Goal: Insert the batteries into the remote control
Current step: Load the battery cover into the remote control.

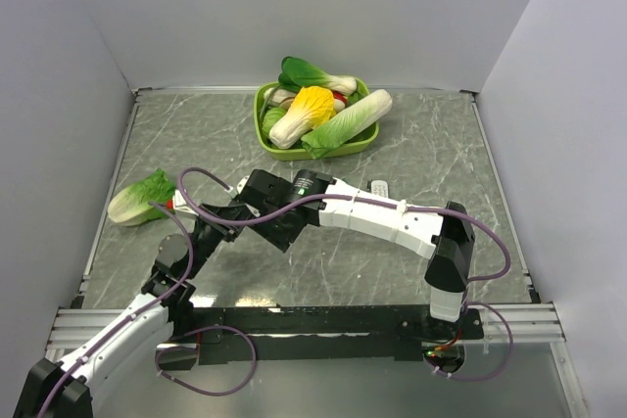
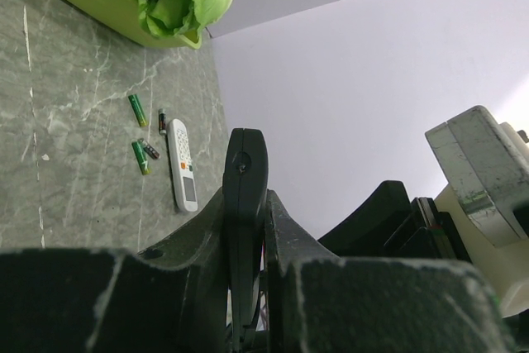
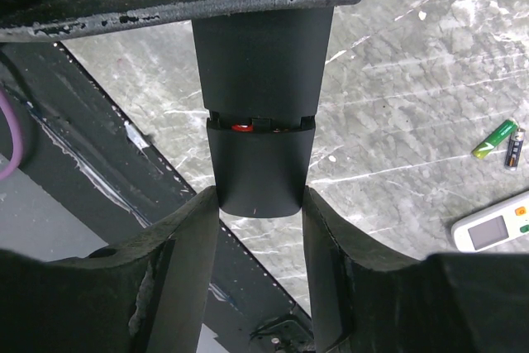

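The black remote control [image 3: 261, 64] is held up off the table between both grippers. My left gripper [image 2: 246, 204] is shut on it, edge-on between the fingers. My right gripper [image 3: 259, 204] is opening at the sides of its back cover [image 3: 258, 167]. The cover sits slightly apart from the body, and a bit of red [image 3: 242, 127] shows in the gap. Both grippers meet left of centre in the top view [image 1: 251, 210]. Several green and dark batteries [image 2: 137, 110] lie loose on the table; two also show in the right wrist view [image 3: 494, 138].
A white remote [image 2: 182, 163] with buttons lies beside the batteries; it also shows in the top view [image 1: 379, 187]. A green basket [image 1: 263, 105] of toy vegetables stands at the back. A toy lettuce [image 1: 142, 198] lies at the left. The table's black front edge [image 3: 124, 196] is below the grippers.
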Robot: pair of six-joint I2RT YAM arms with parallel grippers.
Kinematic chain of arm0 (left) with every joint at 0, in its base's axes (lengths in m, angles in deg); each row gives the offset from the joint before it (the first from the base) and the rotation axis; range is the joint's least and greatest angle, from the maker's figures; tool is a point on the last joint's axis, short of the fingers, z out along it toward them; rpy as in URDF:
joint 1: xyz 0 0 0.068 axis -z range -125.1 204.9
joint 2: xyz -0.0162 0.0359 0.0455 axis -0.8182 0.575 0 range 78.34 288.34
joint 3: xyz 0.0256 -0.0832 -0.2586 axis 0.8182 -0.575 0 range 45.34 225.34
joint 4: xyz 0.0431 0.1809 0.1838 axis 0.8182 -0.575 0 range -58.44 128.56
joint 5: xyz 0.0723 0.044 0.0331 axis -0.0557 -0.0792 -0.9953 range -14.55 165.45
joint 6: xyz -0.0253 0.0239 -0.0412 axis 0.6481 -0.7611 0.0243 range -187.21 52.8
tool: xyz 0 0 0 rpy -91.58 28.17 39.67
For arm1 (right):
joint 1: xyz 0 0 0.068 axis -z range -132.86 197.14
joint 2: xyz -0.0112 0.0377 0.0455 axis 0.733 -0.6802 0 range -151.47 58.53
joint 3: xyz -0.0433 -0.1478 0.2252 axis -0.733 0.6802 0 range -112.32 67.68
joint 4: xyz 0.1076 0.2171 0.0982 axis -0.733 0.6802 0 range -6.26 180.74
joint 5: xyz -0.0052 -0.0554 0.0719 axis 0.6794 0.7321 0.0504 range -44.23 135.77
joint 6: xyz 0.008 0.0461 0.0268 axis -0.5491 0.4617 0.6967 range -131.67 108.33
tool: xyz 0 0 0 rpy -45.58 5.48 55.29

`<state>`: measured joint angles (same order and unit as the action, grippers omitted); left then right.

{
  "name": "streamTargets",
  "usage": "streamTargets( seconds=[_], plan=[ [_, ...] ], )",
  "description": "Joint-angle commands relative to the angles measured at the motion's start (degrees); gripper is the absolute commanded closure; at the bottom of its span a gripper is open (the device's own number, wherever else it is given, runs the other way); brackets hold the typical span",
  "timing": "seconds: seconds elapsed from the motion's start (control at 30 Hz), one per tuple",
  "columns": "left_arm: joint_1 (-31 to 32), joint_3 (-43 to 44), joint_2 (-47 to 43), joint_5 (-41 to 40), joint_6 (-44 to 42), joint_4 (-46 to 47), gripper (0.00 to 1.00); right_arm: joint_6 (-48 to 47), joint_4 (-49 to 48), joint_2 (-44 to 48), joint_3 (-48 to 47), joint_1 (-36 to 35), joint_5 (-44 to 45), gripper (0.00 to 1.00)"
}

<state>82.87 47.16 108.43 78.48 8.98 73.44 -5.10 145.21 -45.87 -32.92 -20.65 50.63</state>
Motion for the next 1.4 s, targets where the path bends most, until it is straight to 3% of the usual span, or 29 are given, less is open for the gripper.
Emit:
streamTargets(
  seconds=[0.0, 0.43, 0.63, 0.93, 1.37],
  plan=[
    [0.3, -7.5, -1.4, 0.1, 4.4, 8.8, 0.99, 1.0, 0.1, 0.1, -1.3, -0.6, 0.2, 0.49],
    [0.3, -7.7, -1.5, 0.6, 4.4, 9.0, 0.99, 0.9, -0.1, 1.2, -1.4, -0.5, 0.2, 0.44],
    [0.3, -7.6, -1.2, 0.6, 4.4, 8.9, 0.99, 0.7, -0.1, 1.8, -2.8, -0.6, 0.3, 0.31],
    [0.3, -7.8, -0.5, 0.5, 4.9, 8.5, 0.99, 0.6, -0.7, 3.1, -4.6, -0.4, 0.8, 0.02],
    [0.3, -7.2, -1.6, -1.2, 6.6, 6.3, 0.99, 3.0, -8.0, 13.9, 1.7, 2.0, -1.9, 0.0]
  ],
)
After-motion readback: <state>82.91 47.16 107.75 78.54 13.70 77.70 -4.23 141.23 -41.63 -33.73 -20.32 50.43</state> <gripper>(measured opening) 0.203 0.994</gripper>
